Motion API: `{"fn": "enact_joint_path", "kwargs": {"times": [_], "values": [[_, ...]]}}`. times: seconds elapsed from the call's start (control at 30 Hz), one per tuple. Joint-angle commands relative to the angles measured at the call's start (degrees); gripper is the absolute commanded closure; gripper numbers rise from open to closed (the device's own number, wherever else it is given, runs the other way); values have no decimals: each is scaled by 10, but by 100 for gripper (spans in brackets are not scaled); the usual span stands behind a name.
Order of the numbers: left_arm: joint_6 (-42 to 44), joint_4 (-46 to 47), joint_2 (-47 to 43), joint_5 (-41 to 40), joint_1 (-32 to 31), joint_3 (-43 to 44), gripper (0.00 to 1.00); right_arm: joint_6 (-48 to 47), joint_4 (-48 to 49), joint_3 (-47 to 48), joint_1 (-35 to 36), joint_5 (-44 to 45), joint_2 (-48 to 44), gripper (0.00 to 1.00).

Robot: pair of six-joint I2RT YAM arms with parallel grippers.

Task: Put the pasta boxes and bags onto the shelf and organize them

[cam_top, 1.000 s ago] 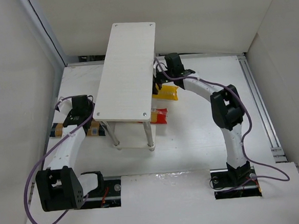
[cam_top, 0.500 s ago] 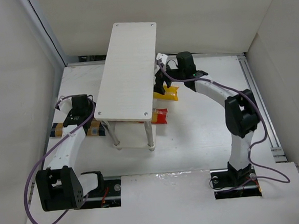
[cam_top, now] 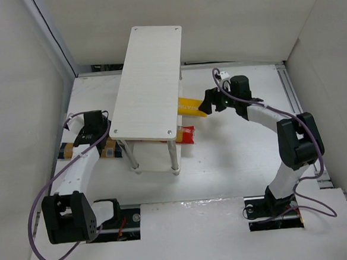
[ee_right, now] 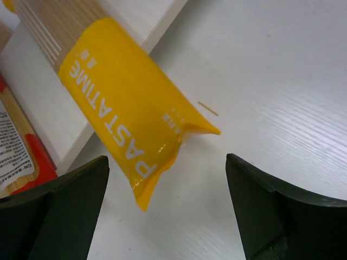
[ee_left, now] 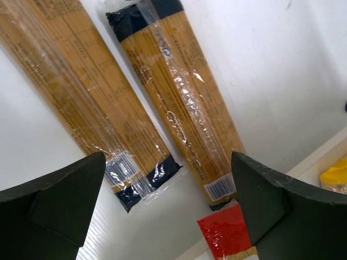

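The white shelf (cam_top: 149,87) stands mid-table. The yellow bag (cam_top: 191,107) lies with its far part on the lower board, and its near end sticks out over the table (ee_right: 124,103). My right gripper (cam_top: 210,102) is open and empty just right of that end (ee_right: 168,211). The red bag (cam_top: 186,134) lies on the lower board near the front right leg (ee_right: 21,146). Two tan pasta boxes (ee_left: 70,92) (ee_left: 179,103) lie side by side on the table left of the shelf. My left gripper (ee_left: 168,216) hovers open above their navy ends.
The shelf's lower board edge (ee_right: 81,135) runs under the yellow bag. A loose spaghetti strand (ee_right: 207,108) lies on the table. White walls enclose the table, with a metal rail (cam_top: 300,115) along the right side. The shelf's thin legs (cam_top: 174,159) stand in front.
My right gripper has drawn back to the right, away from the shelf and the yellow bag, which stays behind. The left arm has not moved.
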Motion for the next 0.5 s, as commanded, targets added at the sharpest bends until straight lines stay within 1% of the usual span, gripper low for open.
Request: {"fn": "enact_joint_path", "kwargs": {"times": [0.0,0.17,0.23,0.43,0.47], "values": [[-23,-18,5,-19,8,10,1,36,28,13,33,-52,14,8],[-35,-1,32,8,25,10,1,30,28,62,70,-71,57,16],[-35,-1,40,8,25,15,1,36,28,75,78,-78,66,17],[-35,9,77,3,25,41,1,36,28,118,96,-78,92,18],[-40,9,84,3,25,48,1,36,28,123,96,-78,92,16]]}}
